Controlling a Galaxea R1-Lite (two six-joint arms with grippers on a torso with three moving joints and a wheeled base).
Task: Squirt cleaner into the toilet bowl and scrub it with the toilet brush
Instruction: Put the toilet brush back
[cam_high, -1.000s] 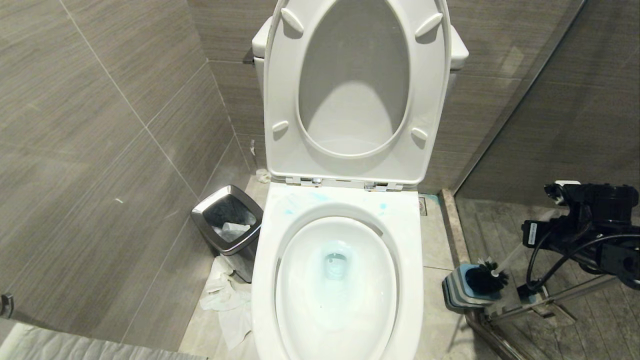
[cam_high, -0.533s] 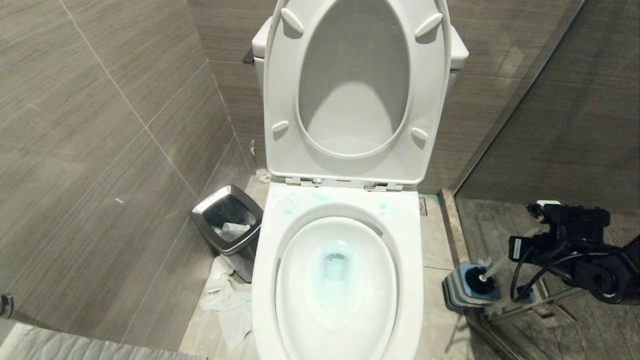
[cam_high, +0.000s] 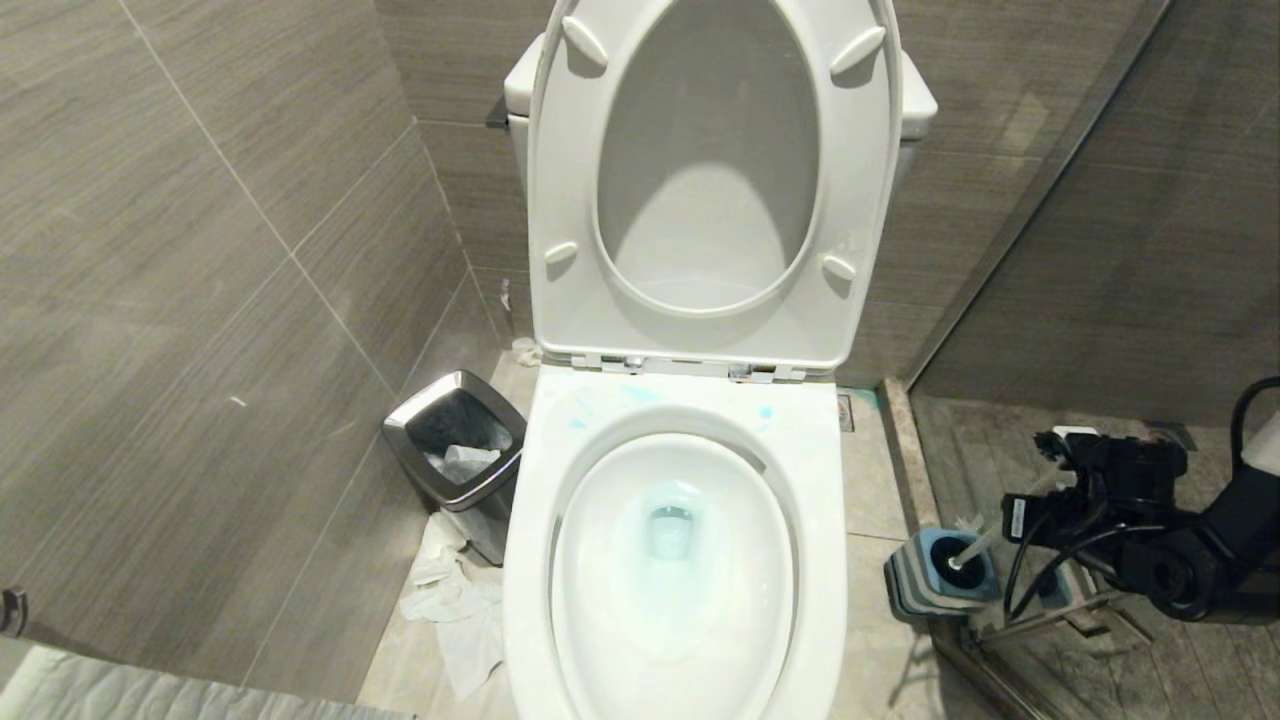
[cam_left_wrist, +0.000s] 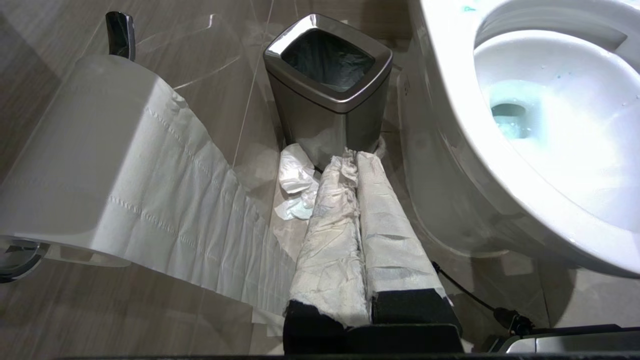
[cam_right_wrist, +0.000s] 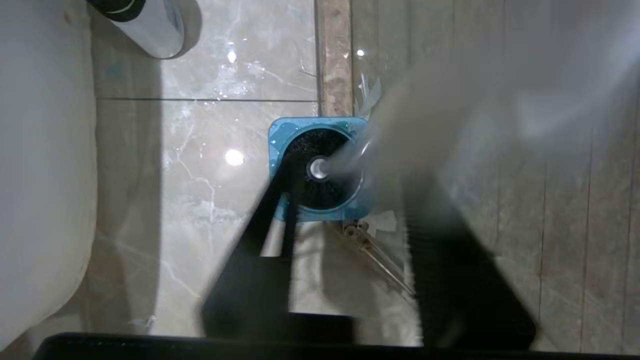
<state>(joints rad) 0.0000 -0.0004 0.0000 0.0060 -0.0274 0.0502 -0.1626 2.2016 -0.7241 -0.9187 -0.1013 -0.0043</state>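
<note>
1. Cleaner (cam_high: 672, 525) already in: blue-tinted water at bottom of toilet bowl (cam_high: 530, 560), pale blue smears on back rim.
2. Scrubbing looks done or not started; cannot tell which.
3. Toilet brush (cam_high: 965, 557) head seated in blue holder (cam_high: 915, 580) on floor, just right of toilet base, handle leaning right.
4. Right gripper (cam_high: 1060, 470) over holder, jaws parted either side of handle, no clear clamp.
5. Left gripper (cam_left_wrist: 350, 155) parked low by bin (cam_left_wrist: 327, 75), paper-wrapped fingers pressed together, empty.
</note>
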